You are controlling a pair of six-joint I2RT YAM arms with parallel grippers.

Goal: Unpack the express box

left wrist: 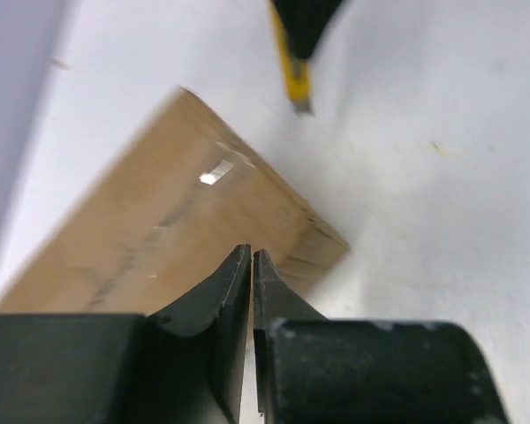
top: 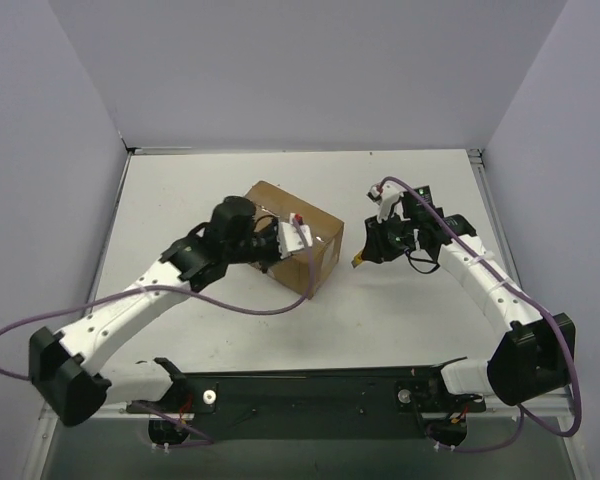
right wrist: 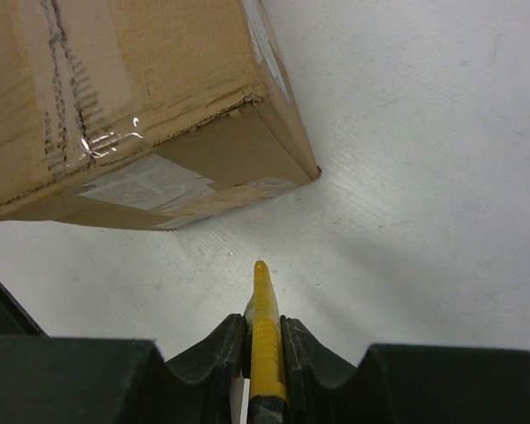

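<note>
Box: we've got the box point(top: 280, 203) sitting mid-table, turned cornerwise to the arms, with its flaps flat and closed.
Table: a white table point(top: 380, 330), and the box rests squarely on it.
Tape: the right wrist view gives us a glossy strip of tape point(right wrist: 106, 141) along the seam, catching the light where it folds over the edge onto the end face.
Label: there's a pale label point(right wrist: 146, 181) on that same end face, low down near the bottom edge (the print is too small for us to read).
Left gripper: the left gripper point(left wrist: 251, 258) is over the box's top, toward its right-hand edge. Its jaws are all but together, with only a hairline slit and nothing pinched between them. We cannot tell whether the tips touch the cardboard (the wrist picture is blurred).
Right gripper: the right gripper point(right wrist: 263, 325) is out to the right of the box, low over the table, with its fingers clamped on a knife.
Knife: the knife point(right wrist: 261, 287) is slim and yellow, held lengthwise with its tip poking out ahead of the fingers. We see it aimed at the bare table just short of the box's lower corner, near the cardboard but clear of it.
Left wrist view: the same knife shows at the top, beyond the box's far corner, a yellow body with a small metal tip.
</note>
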